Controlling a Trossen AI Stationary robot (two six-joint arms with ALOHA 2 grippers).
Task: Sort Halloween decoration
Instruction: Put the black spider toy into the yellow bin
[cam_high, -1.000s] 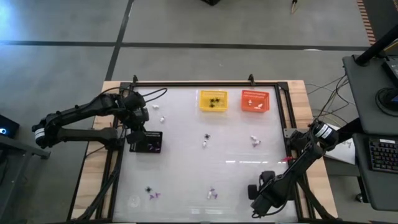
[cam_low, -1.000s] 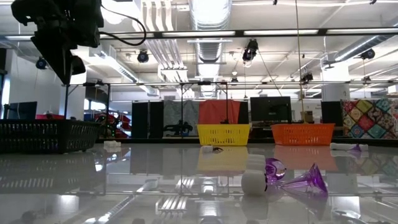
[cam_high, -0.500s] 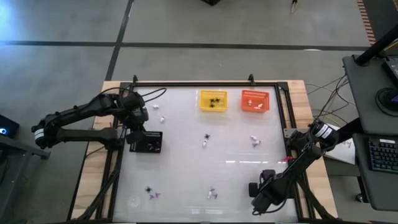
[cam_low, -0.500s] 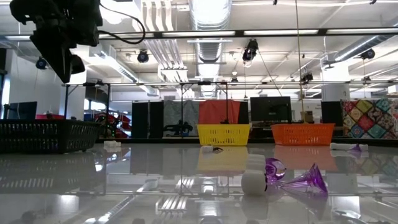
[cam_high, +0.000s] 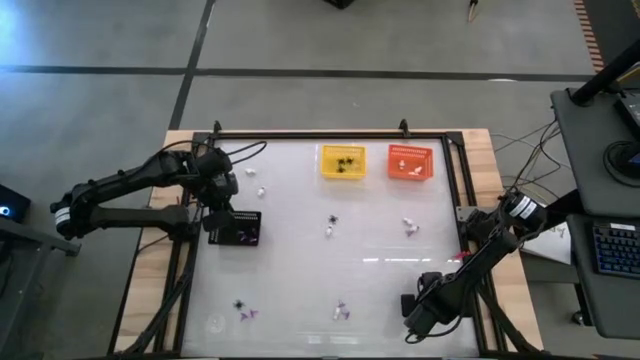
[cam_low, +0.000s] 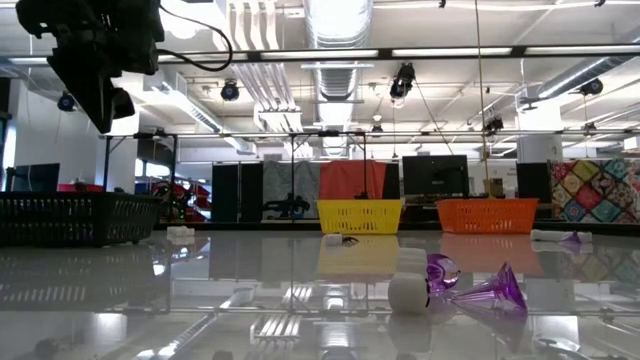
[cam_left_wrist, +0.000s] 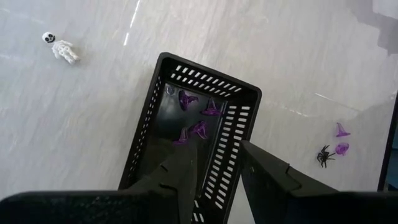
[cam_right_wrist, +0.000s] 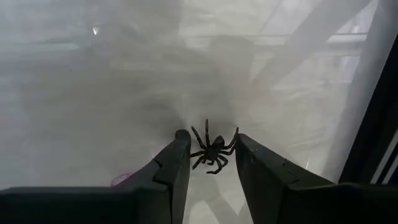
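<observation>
Right tool (cam_right_wrist: 208, 155) over a black spider (cam_right_wrist: 213, 149), fingers apart around it, near desk corner.
Left tool (cam_left_wrist: 214, 165) hangs parted above the black basket (cam_left_wrist: 245, 99) holding purple hats (cam_left_wrist: 199, 127); several trinkets remain loose.

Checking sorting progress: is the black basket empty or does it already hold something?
Not empty. The left wrist view looks down into the black basket and shows several small purple trinkets lying on its floor.
</observation>
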